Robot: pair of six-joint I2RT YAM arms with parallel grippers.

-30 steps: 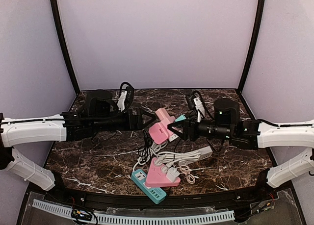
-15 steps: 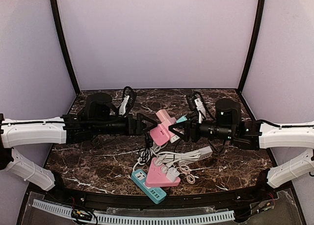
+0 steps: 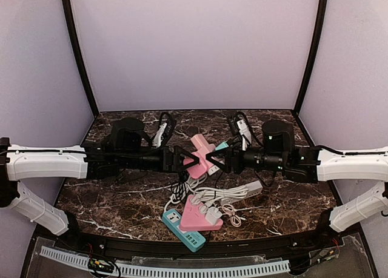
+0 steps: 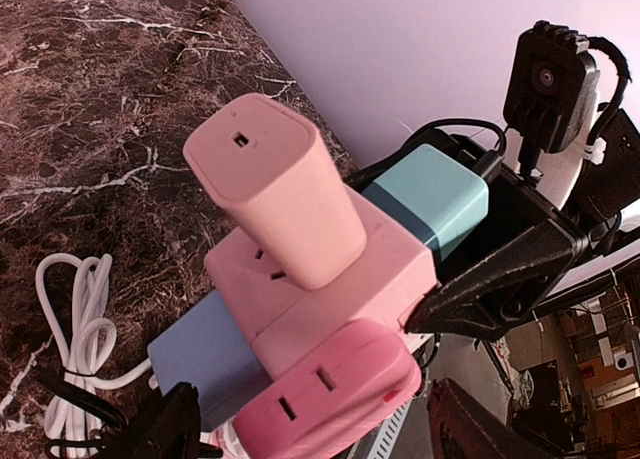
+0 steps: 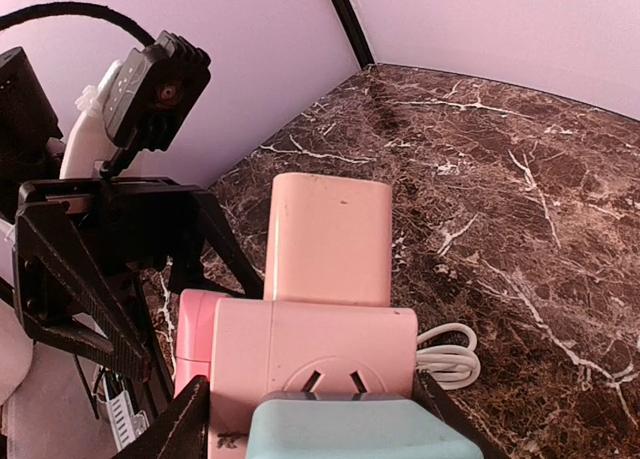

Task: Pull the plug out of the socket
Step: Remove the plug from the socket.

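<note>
A pink cube socket [image 3: 202, 148] is held up over the table's middle. It carries a light pink charger [image 4: 275, 184], a teal plug [image 4: 432, 196], a grey-blue plug [image 4: 195, 354] and a darker pink plug [image 4: 335, 399]. My right gripper [image 5: 315, 404] is shut on the cube [image 5: 310, 349], one finger on each side, with the teal plug [image 5: 360, 431] between the fingers. My left gripper [image 4: 320, 414] is open. Its fingers straddle the darker pink plug with gaps on both sides. In the top view the two grippers [image 3: 185, 160] [image 3: 219, 160] meet at the cube.
Below the cube lie a teal power strip [image 3: 182, 228], a pink triangular socket [image 3: 199, 216] with white plugs, a white strip [image 3: 242, 190] and tangled white and black cables [image 3: 182, 190]. Purple walls close the back and sides.
My left gripper has moved right toward the cube until its open fingers reach the darker pink plug. The right gripper and the cube have stayed in place.
</note>
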